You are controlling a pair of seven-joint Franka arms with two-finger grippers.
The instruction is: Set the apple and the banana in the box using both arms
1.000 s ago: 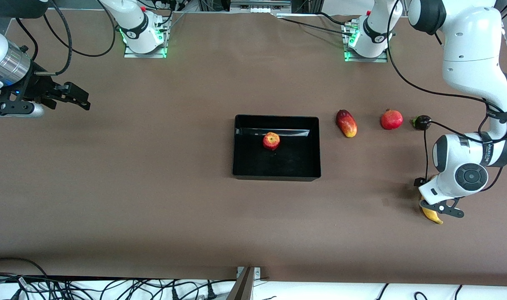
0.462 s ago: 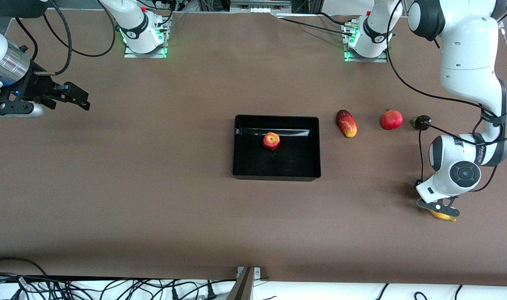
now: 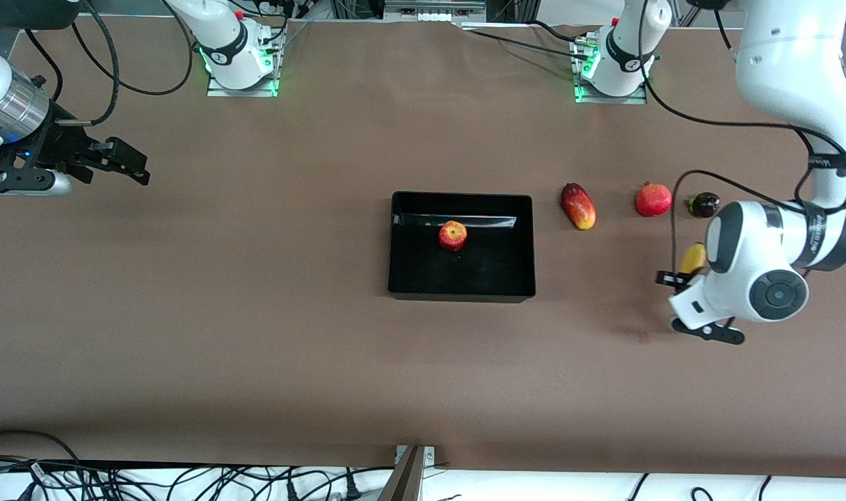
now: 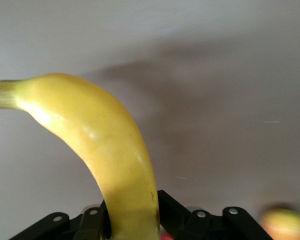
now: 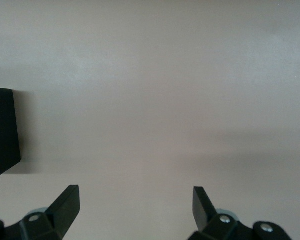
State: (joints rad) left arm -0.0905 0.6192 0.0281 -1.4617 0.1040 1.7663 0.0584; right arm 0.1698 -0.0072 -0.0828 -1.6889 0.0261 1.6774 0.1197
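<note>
The apple (image 3: 452,235) lies inside the black box (image 3: 461,296) at the middle of the table. My left gripper (image 3: 689,278) is shut on the yellow banana (image 3: 692,257) and holds it in the air over the left arm's end of the table. It is mostly hidden under the wrist. In the left wrist view the banana (image 4: 100,145) curves out from between the gripper's (image 4: 132,220) fingers. My right gripper (image 3: 134,167) is open and empty, waiting in the air at the right arm's end; its wrist view shows the gripper (image 5: 136,197) and a box corner (image 5: 2,130).
A red-yellow mango (image 3: 578,206), a round red fruit with a crown (image 3: 653,200) and a small dark fruit (image 3: 705,204) lie in a row beside the box toward the left arm's end. Cables hang along the table's front edge.
My left gripper went down onto the banana on the table, closed on it and has risen with it, moving toward the row of fruits. The right arm has not moved.
</note>
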